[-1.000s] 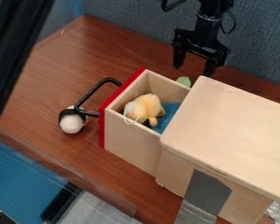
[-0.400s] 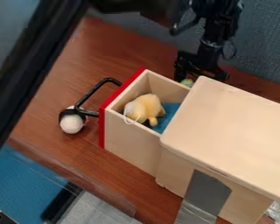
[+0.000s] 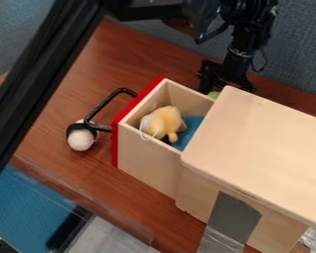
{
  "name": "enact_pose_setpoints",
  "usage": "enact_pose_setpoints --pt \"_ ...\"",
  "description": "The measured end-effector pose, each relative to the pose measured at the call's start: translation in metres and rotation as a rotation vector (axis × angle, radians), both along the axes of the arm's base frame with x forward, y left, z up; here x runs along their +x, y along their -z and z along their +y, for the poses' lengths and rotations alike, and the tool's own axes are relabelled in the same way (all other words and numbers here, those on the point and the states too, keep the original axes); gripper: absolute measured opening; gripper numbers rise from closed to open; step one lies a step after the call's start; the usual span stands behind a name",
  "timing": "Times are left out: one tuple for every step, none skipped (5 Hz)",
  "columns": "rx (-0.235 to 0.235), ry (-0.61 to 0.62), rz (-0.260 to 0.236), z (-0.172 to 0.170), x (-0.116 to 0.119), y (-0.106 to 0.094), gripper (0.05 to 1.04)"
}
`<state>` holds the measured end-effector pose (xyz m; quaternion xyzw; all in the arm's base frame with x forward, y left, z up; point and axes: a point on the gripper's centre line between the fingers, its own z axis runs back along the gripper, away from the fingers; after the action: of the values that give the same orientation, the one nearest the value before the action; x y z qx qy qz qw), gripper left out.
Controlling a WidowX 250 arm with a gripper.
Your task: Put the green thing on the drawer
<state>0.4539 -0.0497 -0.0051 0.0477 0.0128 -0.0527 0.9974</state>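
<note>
Gripper has dropped behind wooden drawer, fingers spread (tips partly hidden). Green object sits outside, by the drawer's far side; pickup looks next, placing still ahead.

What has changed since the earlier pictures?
The black gripper has come down behind the pale wooden drawer with a red front, close to the small green thing. I can't tell whether it has taken hold. The thick black bar at upper left has shifted right. The drawer and the yellow plush toy inside stayed put.
</note>
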Motion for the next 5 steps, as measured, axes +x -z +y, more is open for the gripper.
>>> enact_pose_setpoints --pt "-0.001 0.005 -0.009 0.000 -0.006 -0.003 0.513" --pt "-0.015 0.008 -0.012 -0.001 -0.010 -0.007 0.513" --pt "-0.066 -0.001 -0.122 0.000 -0.005 -0.059 0.513" --pt "-0.108 0.013 -0.192 -0.005 -0.016 -0.096 0.513" --pt "-0.130 0.057 -0.254 -0.020 -0.036 -0.127 0.513"
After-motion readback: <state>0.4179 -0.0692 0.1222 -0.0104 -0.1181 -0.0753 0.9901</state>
